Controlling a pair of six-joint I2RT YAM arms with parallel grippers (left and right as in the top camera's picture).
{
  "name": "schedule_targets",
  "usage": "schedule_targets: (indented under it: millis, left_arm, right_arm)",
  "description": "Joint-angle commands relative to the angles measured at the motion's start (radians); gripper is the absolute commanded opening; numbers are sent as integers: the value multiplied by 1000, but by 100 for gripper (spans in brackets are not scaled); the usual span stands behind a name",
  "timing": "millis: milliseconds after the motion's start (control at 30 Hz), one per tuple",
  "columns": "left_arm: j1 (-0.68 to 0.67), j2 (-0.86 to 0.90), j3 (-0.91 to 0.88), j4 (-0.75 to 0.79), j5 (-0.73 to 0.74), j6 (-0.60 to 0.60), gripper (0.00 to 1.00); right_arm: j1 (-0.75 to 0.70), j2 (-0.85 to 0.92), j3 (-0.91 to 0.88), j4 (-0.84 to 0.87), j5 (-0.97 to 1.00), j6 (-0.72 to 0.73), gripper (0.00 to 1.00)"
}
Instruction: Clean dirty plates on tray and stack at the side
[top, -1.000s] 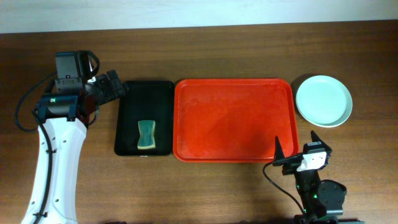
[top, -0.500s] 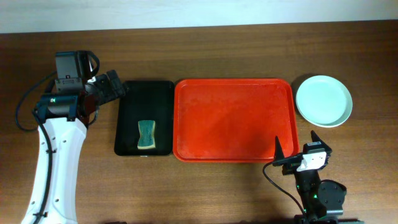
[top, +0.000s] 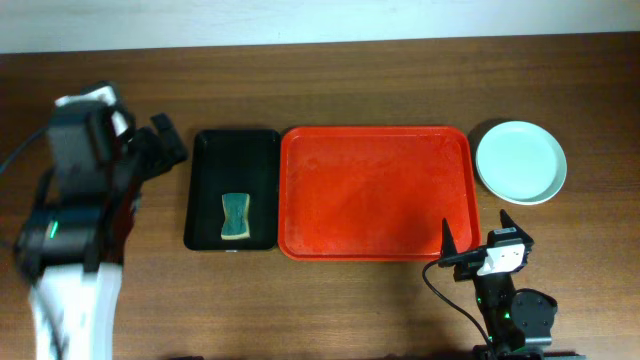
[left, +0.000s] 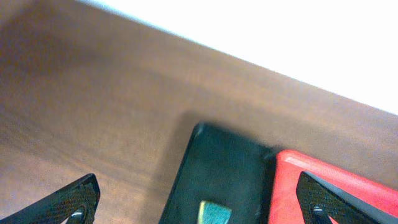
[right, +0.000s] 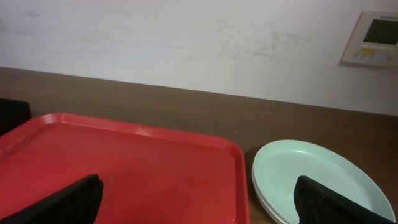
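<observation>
At the near table edge: right gripper (top: 476, 228), fingers spread wide, clamping nothing. Just beyond: the tray (top: 375, 132), bare red, no plate on it. Off its far right corner, on the wood: the dirty plates (top: 521, 161), nested in one stack, pale blue-green on top, no smear visible. Look stiff, glazed and slippery, probably light yet breakable; call for a pinch across the raised rim, never the flat middle. Farther left, beside the black tray (top: 205, 190) with its sponge (top: 235, 217): left gripper (top: 168, 140), fingers likewise apart, empty.
</observation>
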Motion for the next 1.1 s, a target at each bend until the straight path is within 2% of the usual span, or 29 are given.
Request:
schedule_targets:
  millis: [0,133,267,533,700,933,1067]
  left_arm:
    - [4,-182,5,-1,-8,-10,99]
    - [4,-372,5,-10,-61,-9,99]
    - [4,-559,5,-86,-63,-9,99]
    - [4,-813,-22,-287,-63,-10,99]
    - [4,-948,-130,-380,-56,-10,99]
    - [5,-1103,-384,-328,-5,-10,99]
    - [5,-1143,-545,-89,28,-11,99]
  right_arm:
    - [-6,-8,-5,-5,-16,-7,98]
    - [-6,-8,-5,-4,-16,-7,98]
    - [-6,-8,-5,-5,-16,-7,98]
    - [-6,-8,-5,-5,-17,-7,98]
    - [-6,-8,-5,-5,-16,-7,98]
    - [-6,-8,-5,-5,-16,-7,98]
    - [-6,-8,-5,-5,-16,-7,98]
